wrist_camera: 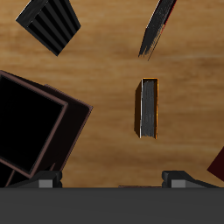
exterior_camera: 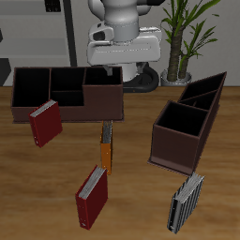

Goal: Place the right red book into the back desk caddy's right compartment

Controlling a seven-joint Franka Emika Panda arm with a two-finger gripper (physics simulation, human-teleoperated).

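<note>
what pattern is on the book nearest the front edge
Grey-and-black stripes, clearest in the exterior view.

Left red book (exterior_camera: 44, 123) leaning against back desk caddy (exterior_camera: 66, 94) front wall.

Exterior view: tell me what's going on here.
Nothing is being held yet. The Franka's gripper hangs above the table with its fingers apart, looking down on the thin orange book. The left red book stands tilted in front of the back desk caddy, outside it, so the placing has not been done.
</note>
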